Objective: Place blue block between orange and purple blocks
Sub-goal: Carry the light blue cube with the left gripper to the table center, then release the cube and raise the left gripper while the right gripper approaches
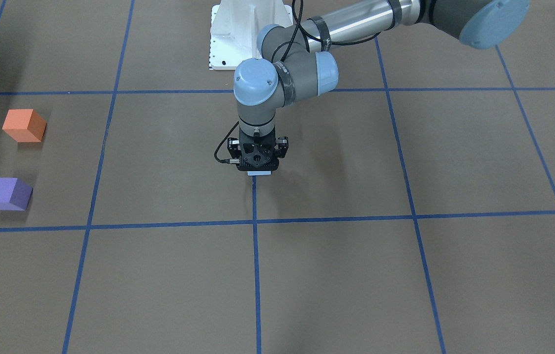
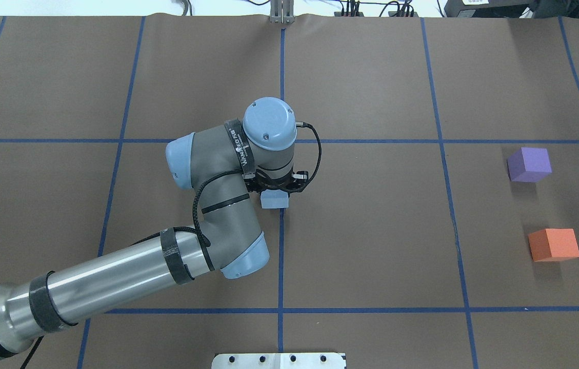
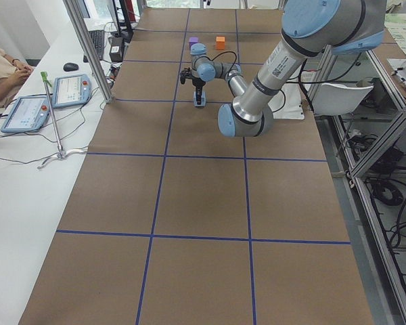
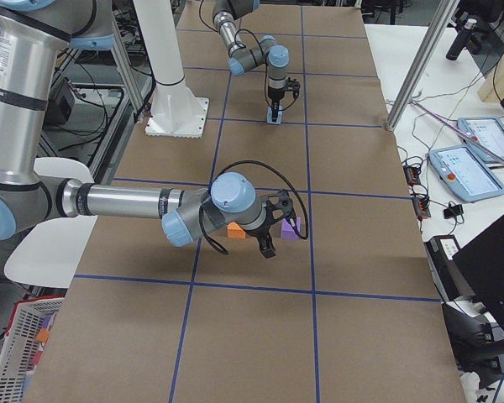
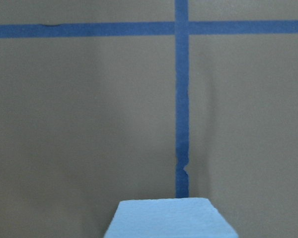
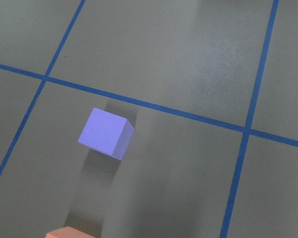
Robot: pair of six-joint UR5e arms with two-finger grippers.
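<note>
Task block: I see the pale blue foam cube (image 2: 274, 200) at the middle of the table, right under the left arm's wrist and beside a lengthwise tape line. It is well apart from the other two blocks.
Left pincer: the left gripper (image 1: 258, 167) points straight down on the blue cube. Its fingers are hidden by the gripper body and the cube, so I cannot tell whether they are clamped or apart. I cannot tell either whether the cube rests on the paper.
Left wrist camera: I get only the cube's top at the bottom edge, with the tape cross beyond it.
Targets: the orange foam cube (image 1: 24, 125) and the purple foam cube (image 1: 7, 193) stand on the robot's right side, apart from each other, the orange one nearer the robot.
Right pincer: the right gripper (image 4: 269, 245) hangs high over the table. Only the side camera shows it, with its fingers wide apart.
Surface: brown paper table cover (image 1: 356, 275) with a blue tape grid.
</note>
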